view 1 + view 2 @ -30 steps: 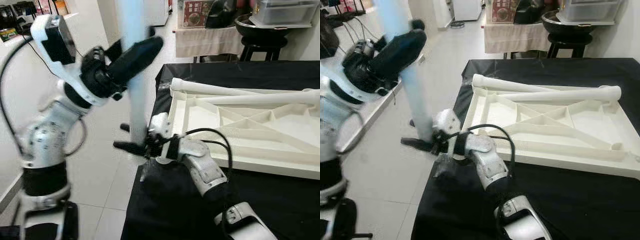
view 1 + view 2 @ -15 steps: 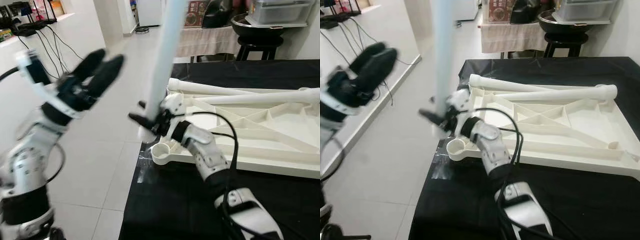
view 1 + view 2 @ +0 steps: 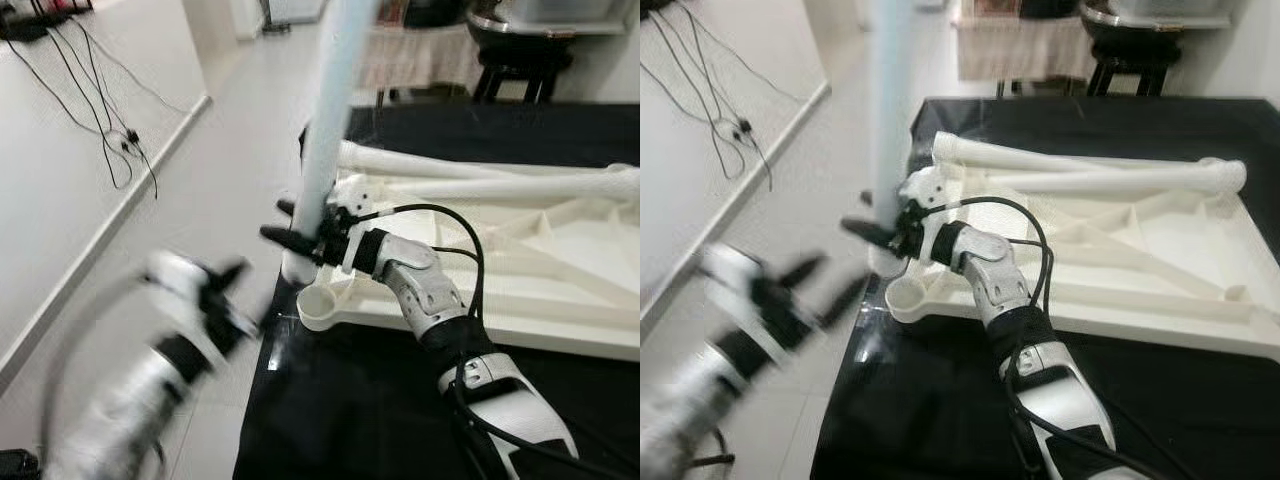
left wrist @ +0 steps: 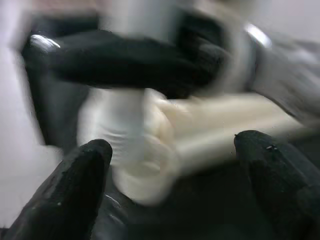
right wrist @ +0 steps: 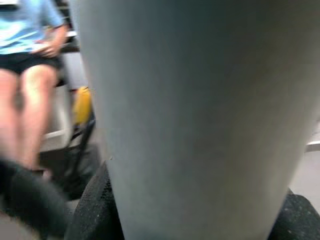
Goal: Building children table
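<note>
Left eye view gives you the clearest look at the table leg: a pale, light-blue tube standing nearly upright, just off the left edge of the black-covered bench, with its top running out of the picture. Your right gripper has its two black fingers clamped around the leg low down, and the right wrist view confirms it, with the tube pressed close between the finger pads. The foot of the leg sits just behind and beside the round socket at the near left corner of the white tabletop; you cannot tell whether they touch.

That tabletop lies upside down on the bench with its ribbed underside facing up. Two more white legs lie lengthwise across its far side.

Your left gripper is low, out over the floor to the left of the bench's left edge, and heavily blurred. In the left wrist view its fingers stand wide apart with nothing between them, pointed at the socket corner and the clamped leg.

Behind the leg in the right wrist view, a person in a light-blue top and dark shorts sits in the background. Cables hang down the white wall at far left.
</note>
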Tool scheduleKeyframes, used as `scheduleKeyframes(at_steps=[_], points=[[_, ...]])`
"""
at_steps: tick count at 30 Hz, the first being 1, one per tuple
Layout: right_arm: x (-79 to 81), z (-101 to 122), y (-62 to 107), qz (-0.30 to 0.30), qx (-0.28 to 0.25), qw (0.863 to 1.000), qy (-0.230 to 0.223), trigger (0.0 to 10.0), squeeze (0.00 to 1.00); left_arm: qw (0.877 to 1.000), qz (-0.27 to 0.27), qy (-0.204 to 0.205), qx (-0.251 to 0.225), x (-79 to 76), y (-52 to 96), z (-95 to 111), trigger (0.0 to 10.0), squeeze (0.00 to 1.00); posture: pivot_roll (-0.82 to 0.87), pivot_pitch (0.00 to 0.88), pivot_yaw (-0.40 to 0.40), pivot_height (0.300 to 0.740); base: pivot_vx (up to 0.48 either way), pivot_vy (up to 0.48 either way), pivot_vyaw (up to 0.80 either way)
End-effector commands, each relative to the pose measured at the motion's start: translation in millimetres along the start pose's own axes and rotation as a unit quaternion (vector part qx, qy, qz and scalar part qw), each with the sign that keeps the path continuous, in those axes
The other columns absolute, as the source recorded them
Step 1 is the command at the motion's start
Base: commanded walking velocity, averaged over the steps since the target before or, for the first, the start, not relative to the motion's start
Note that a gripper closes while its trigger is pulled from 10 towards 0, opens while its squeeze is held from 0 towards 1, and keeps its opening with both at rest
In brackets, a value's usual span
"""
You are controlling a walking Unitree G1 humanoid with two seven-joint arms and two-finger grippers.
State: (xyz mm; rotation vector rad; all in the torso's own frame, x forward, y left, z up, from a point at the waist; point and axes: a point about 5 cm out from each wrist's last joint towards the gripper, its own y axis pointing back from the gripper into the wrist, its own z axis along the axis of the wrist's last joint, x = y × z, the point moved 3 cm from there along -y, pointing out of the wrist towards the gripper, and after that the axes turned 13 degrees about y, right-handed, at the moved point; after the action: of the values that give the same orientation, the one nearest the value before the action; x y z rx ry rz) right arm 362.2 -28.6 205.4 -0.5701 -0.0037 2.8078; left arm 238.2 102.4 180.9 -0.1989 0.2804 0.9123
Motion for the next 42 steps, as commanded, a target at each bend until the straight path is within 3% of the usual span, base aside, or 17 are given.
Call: scheduleKeyframes(at_steps=[1, 2, 4, 11, 14, 17, 23, 29, 35, 36, 37, 38, 42], points=[[6.6, 4, -1.8, 0.046, -0.010, 0.999, -0.004, 10.0, 0.00, 0.999, 0.003, -0.034, 0.017, -7.8, 6.3, -6, 10.0, 0.00, 0.04, 0.250, 0.060, 0.740, 0.000, 0.000, 0.00], [6.6, 4, -1.8, 0.046, -0.010, 0.999, -0.004, 10.0, 0.00, 0.999, 0.003, -0.034, 0.017, -7.8, 6.3, -6, 10.0, 0.00, 0.04, 0.250, 0.060, 0.740, 0.000, 0.000, 0.00], [4.5, 7, 1.5, 0.068, -0.017, 0.997, -0.021, 10.0, 0.00, 0.998, -0.001, -0.046, 0.034, -22.4, 14.3, -15, 10.0, 0.00, 0.06, 0.277, 0.063, 0.740, 0.000, 0.000, 0.00], [-1.3, 14, 12.0, 0.099, -0.025, 0.994, -0.025, 10.0, 0.00, 0.995, 0.027, -0.090, 0.034, -29.5, 26.4, -17, 10.0, 0.00, 0.08, 0.318, 0.071, 0.740, 0.000, 0.000, 0.00], [-6.2, 27, 28.8, 0.154, -0.041, 0.987, -0.029, 10.0, 0.00, 0.990, 0.047, -0.126, 0.036, -38.8, 34.6, -22, 10.0, 0.00, 0.09, 0.345, 0.081, 0.740, 0.000, 0.000, 0.00], [-5.6, 30, 33.0, 0.170, -0.041, 0.984, -0.027, 10.0, 0.00, 0.990, 0.047, -0.130, 0.038, -41.2, 36.5, -23, 10.0, 0.00, 0.09, 0.347, 0.083, 0.740, 0.000, 0.000, 0.00], [6.5, 14, 41.8, 0.227, 0.026, 0.973, 0.021, 10.0, 0.00, 0.990, 0.049, -0.126, 0.041, -46.3, 41.9, -23, 10.0, 0.00, 0.09, 0.362, 0.087, 0.740, 0.000, 0.000, 0.00], [11.0, 3, 35.7, 0.229, 0.055, 0.971, 0.047, 10.0, 0.00, 0.989, 0.055, -0.132, 0.039, -49.1, 44.6, -23, 10.0, 0.00, 0.10, 0.367, 0.089, 0.740, 0.000, 0.000, 0.00], [18.3, 4, 35.9, 0.285, 0.084, 0.951, 0.083, 10.0, 0.00, 0.989, 0.058, -0.134, 0.038, -52.7, 47.8, -23, 10.0, 0.00, 0.10, 0.369, 0.087, 0.740, 0.000, 0.000, 0.00], [22.9, 6, 36.1, 0.317, 0.100, 0.938, 0.095, 10.0, 0.00, 0.989, 0.060, -0.132, 0.037, -52.4, 47.4, -23, 10.0, 0.00, 0.08, 0.373, 0.080, 0.740, 0.000, 0.000, 0.00], [22.9, 6, 36.1, 0.317, 0.100, 0.938, 0.095, 10.0, 0.00, 0.989, 0.060, -0.132, 0.037, -52.4, 47.4, -23, 10.0, 0.00, 0.08, 0.373, 0.080, 0.740, 0.000, 0.000, 0.00], [26.4, 8, 36.3, 0.339, 0.112, 0.928, 0.104, 10.0, 0.00, 0.989, 0.061, -0.129, 0.036, -52.1, 47.0, -22, 10.0, 0.00, 0.08, 0.373, 0.080, 0.740, 0.000, 0.000, 0.00], [28.9, 9, 36.5, 0.364, 0.136, 0.914, 0.119, 10.0, 0.00, 0.989, 0.063, -0.126, 0.033, -51.8, 45.3, -22, 10.0, 0.00, 0.08, 0.377, 0.071, 0.740, 0.000, 0.000, 0.00]])
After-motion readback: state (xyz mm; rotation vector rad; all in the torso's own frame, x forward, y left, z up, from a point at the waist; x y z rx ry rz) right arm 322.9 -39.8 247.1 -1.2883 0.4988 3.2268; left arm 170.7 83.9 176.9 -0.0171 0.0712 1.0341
